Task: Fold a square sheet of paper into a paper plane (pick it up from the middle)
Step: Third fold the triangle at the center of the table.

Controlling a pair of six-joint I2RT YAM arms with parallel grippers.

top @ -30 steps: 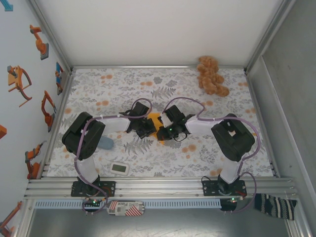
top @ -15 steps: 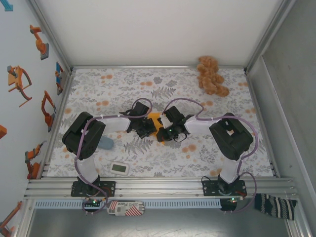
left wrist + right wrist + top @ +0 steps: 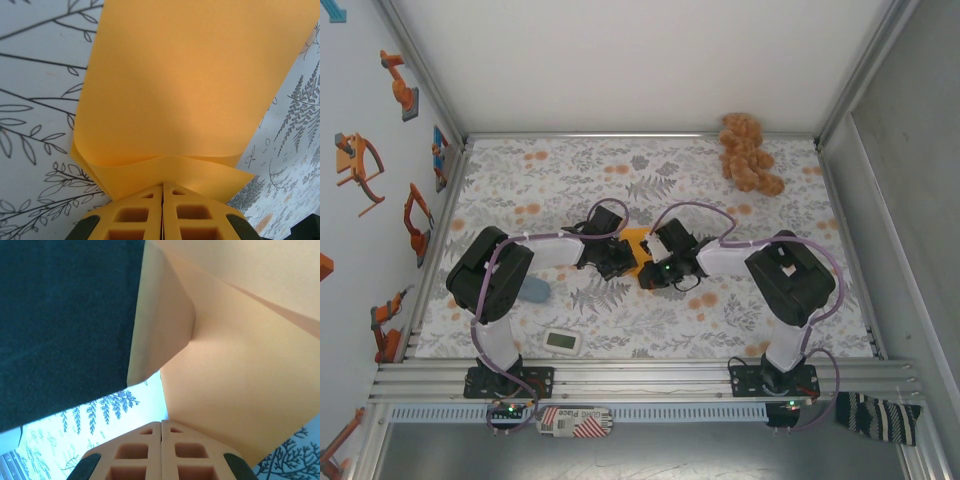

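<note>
**Left gripper and right gripper both pinched on the square sheet of paper**

Here we are at the middle of the flowered cloth. The two arms reach in toward each other, and the bright orange paper sits squeezed between their heads. The left gripper is on its left side, the right gripper on its right and a touch nearer the bases. From above, just a small orange patch peeks out between the black wrists.

Down the left wrist: the yellow fingers are pressed flat together with no gap at all. The paper's near edge runs straight into the seam where they meet. The sheet spreads away from the tips as a broad band, doubled over, with two layers splaying apart just above the pinch. The cloth shows on either side.

Over to the right wrist, and it is the same story. Its fingers are closed tight against each other, and the orange paper comes out of the tips and opens up and to the right. It has a soft bend in it, and a crease line crosses the upper right. A dark blurred shape sits at the upper left, too close to make out.

In the far right corner lies a tan plush toy, well apart from the action. A small white device rests near the left arm's base.
</note>
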